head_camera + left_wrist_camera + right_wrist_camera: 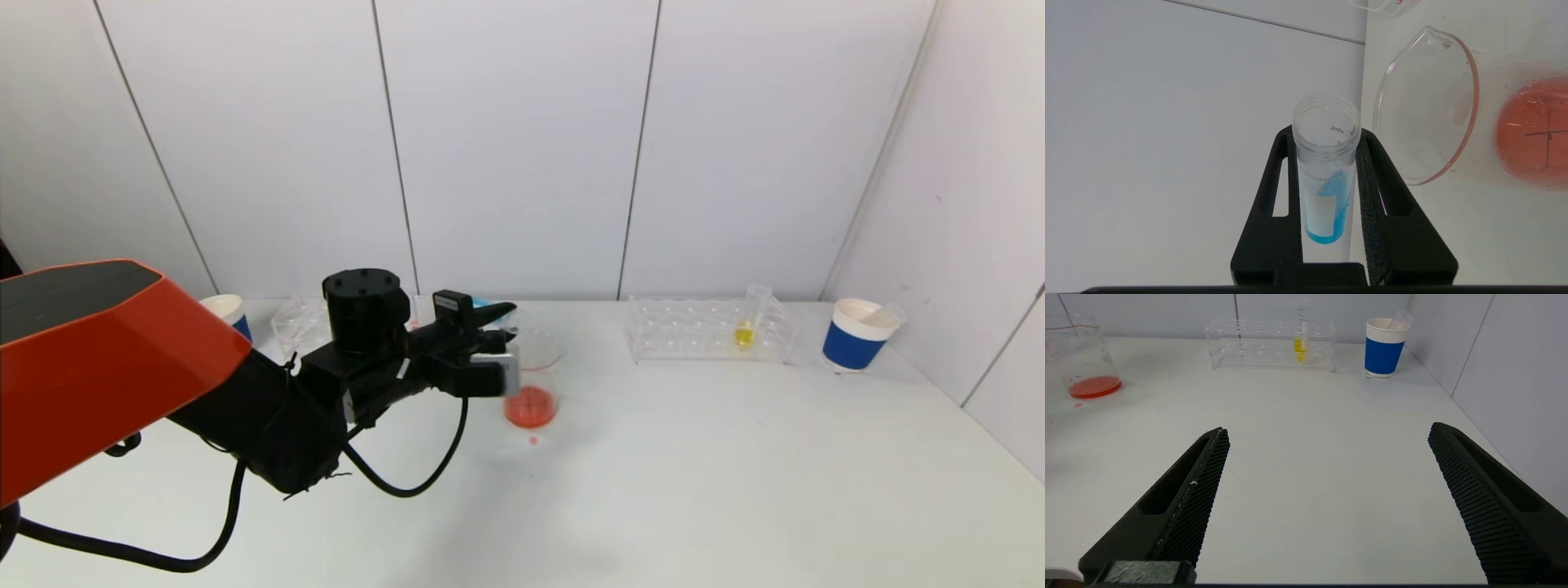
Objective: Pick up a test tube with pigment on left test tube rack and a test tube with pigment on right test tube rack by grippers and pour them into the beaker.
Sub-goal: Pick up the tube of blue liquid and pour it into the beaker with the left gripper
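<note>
Head view: the left gripper [502, 322] reaches out level over the table [694, 457], its tip just beside the rim of the beaker [532, 384], which holds red liquid at the bottom. The left rack [298, 322] lies behind the arm. The right rack [709, 329] stands well apart, with a yellow tube [744, 331] upright in it. A blue cup [861, 333] stands right of that rack, another cup [229, 313] at the far left.

Left wrist view: the left gripper's fingers [1372, 196] are clamped on a blue tube [1327, 171], its open mouth beside the beaker's rim.

Right wrist view: the right gripper [1327, 435] hovers over bare table, jaws spread wide and empty, pointing toward the right rack.
</note>
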Robot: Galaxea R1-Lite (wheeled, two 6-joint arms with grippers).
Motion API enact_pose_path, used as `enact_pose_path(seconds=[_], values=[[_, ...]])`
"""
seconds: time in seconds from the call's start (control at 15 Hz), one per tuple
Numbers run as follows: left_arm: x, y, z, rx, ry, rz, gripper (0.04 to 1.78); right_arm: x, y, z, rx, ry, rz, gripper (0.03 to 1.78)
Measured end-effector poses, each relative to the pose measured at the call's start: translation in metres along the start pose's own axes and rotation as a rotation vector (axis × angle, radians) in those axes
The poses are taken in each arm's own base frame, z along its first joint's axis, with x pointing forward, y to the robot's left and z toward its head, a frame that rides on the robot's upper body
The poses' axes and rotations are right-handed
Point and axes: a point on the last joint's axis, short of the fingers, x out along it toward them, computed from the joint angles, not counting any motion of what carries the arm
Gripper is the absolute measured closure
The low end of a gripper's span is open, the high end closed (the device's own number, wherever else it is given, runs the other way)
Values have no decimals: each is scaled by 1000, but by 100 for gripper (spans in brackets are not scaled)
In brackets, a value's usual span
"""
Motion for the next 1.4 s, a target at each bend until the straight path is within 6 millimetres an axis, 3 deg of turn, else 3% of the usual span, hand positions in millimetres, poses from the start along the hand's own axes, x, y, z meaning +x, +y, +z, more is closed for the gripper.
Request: enact_pose_path(seconds=[1.4], values=[[4,3,-3,108,16,-24,139,0,0,0,0,0,0,4]])
